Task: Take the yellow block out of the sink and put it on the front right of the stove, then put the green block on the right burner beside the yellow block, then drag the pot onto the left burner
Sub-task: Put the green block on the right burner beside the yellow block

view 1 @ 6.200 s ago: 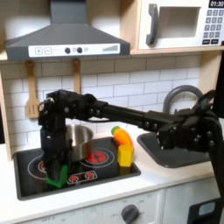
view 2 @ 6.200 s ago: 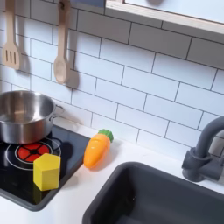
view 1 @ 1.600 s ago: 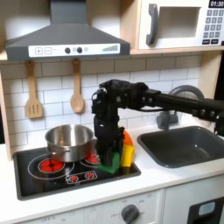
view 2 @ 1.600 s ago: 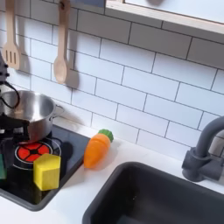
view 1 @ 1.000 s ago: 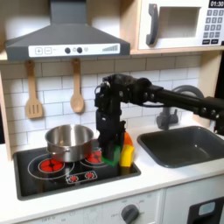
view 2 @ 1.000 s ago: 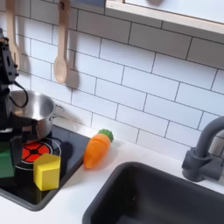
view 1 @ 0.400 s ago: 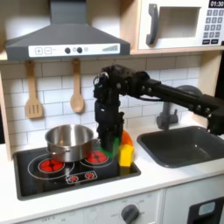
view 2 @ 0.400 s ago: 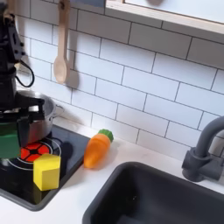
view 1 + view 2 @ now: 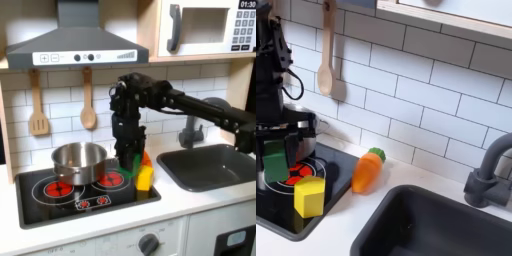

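Observation:
My gripper points straight down over the stove, shut on the green block. The block hangs just over the right burner; I cannot tell if it touches. The yellow block stands at the stove's front right corner, right of the green block in both exterior views. The steel pot sits at the back between the two burners, left of the gripper in the first exterior view. In front of it lies the left burner. The sink holds nothing I can see.
An orange carrot toy with a green tip lies on the counter just behind the yellow block. A grey faucet stands behind the sink. Two wooden utensils hang on the tiled wall behind the stove.
The gripper has carried the green block from the stove's front left area to the right burner, close beside the yellow block. Pot, carrot and yellow block have not moved.

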{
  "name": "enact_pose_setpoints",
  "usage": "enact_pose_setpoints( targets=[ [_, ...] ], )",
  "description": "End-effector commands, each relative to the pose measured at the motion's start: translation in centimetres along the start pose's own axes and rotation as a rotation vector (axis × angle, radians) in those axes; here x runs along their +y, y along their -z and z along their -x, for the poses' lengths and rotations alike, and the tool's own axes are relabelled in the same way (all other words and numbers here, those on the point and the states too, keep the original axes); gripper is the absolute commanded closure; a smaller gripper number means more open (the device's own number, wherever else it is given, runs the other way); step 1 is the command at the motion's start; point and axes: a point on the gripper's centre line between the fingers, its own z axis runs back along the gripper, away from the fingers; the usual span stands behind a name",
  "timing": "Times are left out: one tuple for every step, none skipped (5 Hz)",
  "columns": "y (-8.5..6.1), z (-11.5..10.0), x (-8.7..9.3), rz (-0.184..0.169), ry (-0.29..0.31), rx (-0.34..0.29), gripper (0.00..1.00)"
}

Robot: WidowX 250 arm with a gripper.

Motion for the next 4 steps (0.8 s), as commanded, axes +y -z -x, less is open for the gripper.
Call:
enact_pose_setpoints(
  targets=[
    [0.1,0.3,-0.2,0.002,0.038,0.002,1.0],
    [0.5,0.5,-0.8,0.01,0.052,0.01,1.0],
    [0.6,0.8,-1.1,0.016,0.061,0.012,1.0],
    [0.8,1.2,-1.6,0.018,0.072,0.018,1.0]
  ],
)
